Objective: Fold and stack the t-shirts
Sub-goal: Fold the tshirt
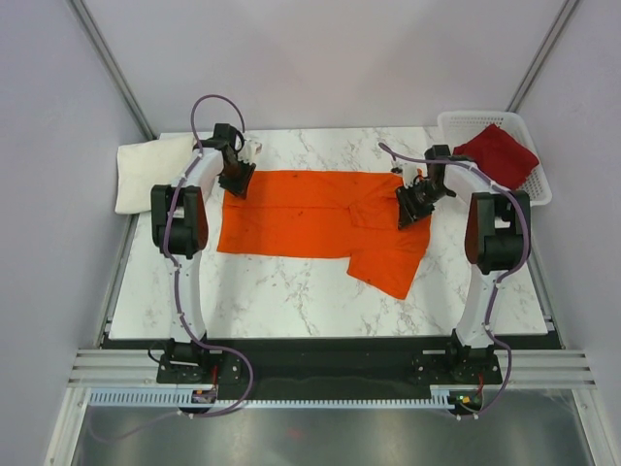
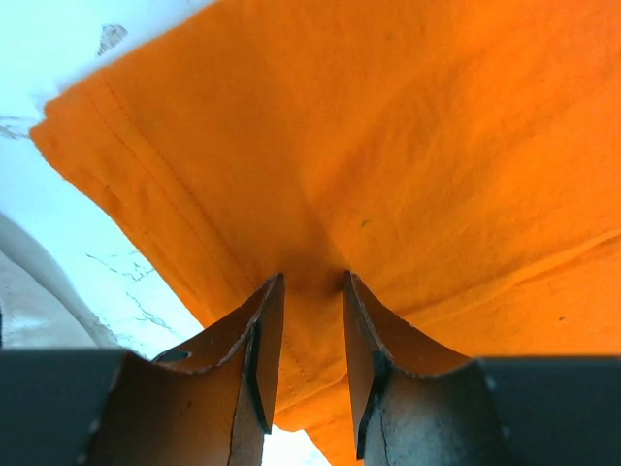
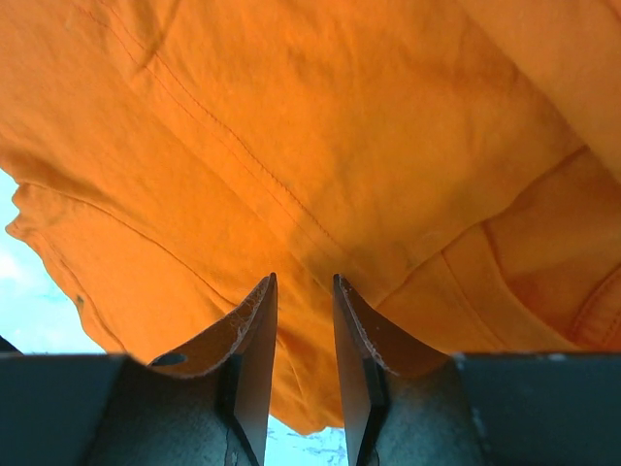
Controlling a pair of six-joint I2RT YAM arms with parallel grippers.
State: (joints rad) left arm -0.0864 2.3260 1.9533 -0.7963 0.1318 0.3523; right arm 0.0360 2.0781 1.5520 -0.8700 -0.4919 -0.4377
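The bright orange t-shirt [image 1: 301, 216] lies spread on the marble table, with one sleeve folded toward the near right. My left gripper [image 1: 236, 184] is down on its far left corner. In the left wrist view the jaws [image 2: 312, 277] stand narrowly apart with orange cloth [image 2: 408, 146] lying unpinched beneath them. My right gripper [image 1: 411, 212] is down on the shirt's right part. Its jaws [image 3: 304, 279] are also narrowly apart, over orange cloth [image 3: 320, 126]. The dark red t-shirt [image 1: 496, 155] lies in the basket. The cream-white t-shirt [image 1: 146, 173] lies folded at the far left.
The white lattice basket [image 1: 466, 119] stands at the table's far right corner. The marble table [image 1: 281, 296] shows bare in front of the orange shirt. Grey walls close in on both sides, and a black rail runs along the near edge.
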